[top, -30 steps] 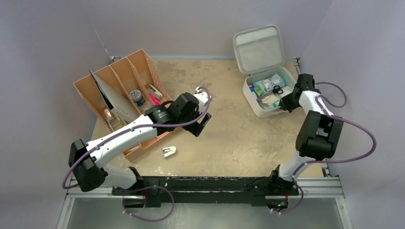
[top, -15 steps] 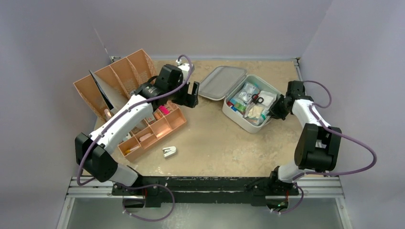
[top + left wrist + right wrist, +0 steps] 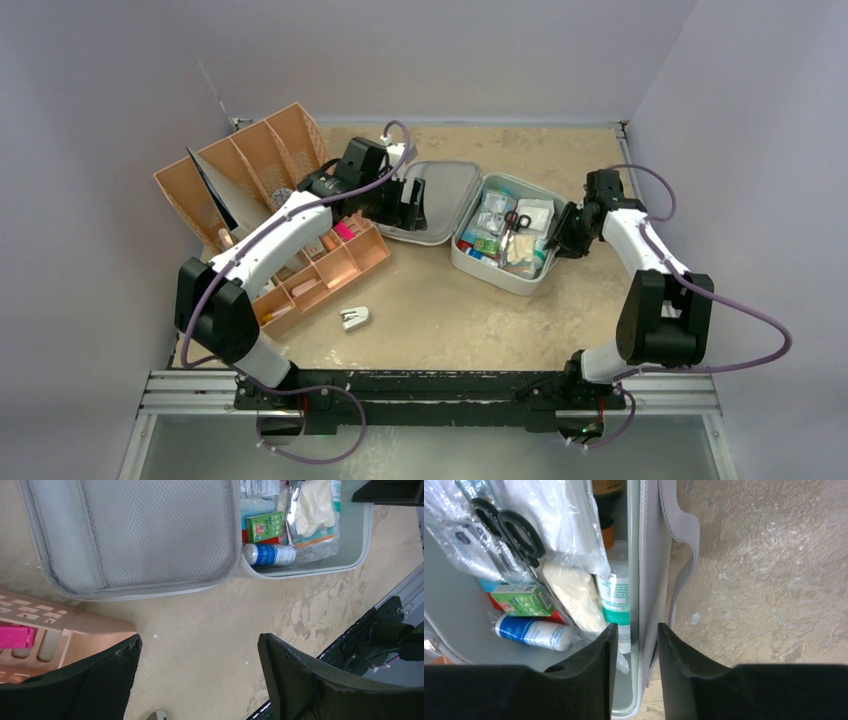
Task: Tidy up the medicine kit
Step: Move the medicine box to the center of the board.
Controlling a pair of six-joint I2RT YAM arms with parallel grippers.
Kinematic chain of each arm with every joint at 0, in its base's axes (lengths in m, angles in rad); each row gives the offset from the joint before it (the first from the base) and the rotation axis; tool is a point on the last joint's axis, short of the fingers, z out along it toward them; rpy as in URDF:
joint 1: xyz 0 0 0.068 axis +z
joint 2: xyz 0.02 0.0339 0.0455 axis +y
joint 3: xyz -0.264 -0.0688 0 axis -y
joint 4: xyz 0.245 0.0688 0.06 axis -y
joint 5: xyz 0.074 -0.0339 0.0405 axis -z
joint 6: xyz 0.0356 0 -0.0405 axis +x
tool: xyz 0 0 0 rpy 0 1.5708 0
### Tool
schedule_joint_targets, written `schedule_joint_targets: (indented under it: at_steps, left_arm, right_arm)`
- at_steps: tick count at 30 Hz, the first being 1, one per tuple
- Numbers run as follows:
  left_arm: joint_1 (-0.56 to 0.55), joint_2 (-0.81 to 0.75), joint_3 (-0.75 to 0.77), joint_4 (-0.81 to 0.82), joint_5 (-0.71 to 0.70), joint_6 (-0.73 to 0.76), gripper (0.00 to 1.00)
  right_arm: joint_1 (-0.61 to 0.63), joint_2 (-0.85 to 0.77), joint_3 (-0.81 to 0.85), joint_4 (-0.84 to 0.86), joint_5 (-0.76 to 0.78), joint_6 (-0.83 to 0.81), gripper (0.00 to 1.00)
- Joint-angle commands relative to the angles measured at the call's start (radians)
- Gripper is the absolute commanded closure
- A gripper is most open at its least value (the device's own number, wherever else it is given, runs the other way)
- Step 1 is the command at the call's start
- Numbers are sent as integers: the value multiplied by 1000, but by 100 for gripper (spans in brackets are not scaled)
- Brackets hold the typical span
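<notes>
The medicine kit point(image 3: 497, 281), a light grey hard-shell case, lies open in the middle of the table. Its lid point(image 3: 441, 201) is flat to the left. The tray holds scissors point(image 3: 512, 222), a green box point(image 3: 521, 600), a blue-and-white tube point(image 3: 531, 632) and packets. My right gripper point(image 3: 553, 232) straddles the kit's right wall point(image 3: 649, 555). One finger is inside and one outside, with a small gap on the inner side point(image 3: 637, 630). My left gripper point(image 3: 412, 203) hangs open and holds nothing, over bare table just off the lid's near edge point(image 3: 199, 645).
A tan-orange divided tray point(image 3: 322, 272) lies left of the lid, with a pink item point(image 3: 345, 230) in it. A taller tan-orange organizer point(image 3: 250, 160) stands behind it. A small white object point(image 3: 354, 318) lies near the front. Walls close off the table's left, back and right.
The kit has slid from the back right corner toward the table's middle, and its lid went from upright to flat. My left arm swung back to the lid. My right jaws parted slightly.
</notes>
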Motion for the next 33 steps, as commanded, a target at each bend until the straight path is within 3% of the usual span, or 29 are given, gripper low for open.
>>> schedule_joint_targets:
  at_steps: [1, 7, 10, 12, 15, 22, 25, 29, 33]
  left_arm:
    - [2, 36, 94, -49, -30, 52, 15]
    - [8, 41, 121, -70, -77, 121, 15]
    - [20, 39, 124, -82, -61, 83, 15]
    - [31, 15, 124, -63, -31, 65, 15]
    - [65, -16, 166, -82, 2, 33, 14]
    - [188, -97, 205, -105, 210, -79, 10]
    - [245, -137, 188, -115, 231, -97, 8]
    - [263, -173, 205, -186, 80, -47, 4]
    - [284, -182, 223, -217, 82, -46, 2]
  right_arm:
    - [-3, -70, 57, -60, -43, 5, 59]
    - [-1, -154, 104, -79, -132, 26, 54]
    - [30, -208, 98, -26, -189, 15, 49]
    - [74, -243, 83, 38, -150, 1, 48]
    - [225, -261, 99, 96, 25, -87, 48]
    - [400, -182, 184, 205, -6, -283, 49]
    - [483, -167, 191, 283, 9, -394, 49]
    - [644, -138, 174, 372, 1, -721, 50]
    - [754, -103, 149, 450, -12, -954, 47]
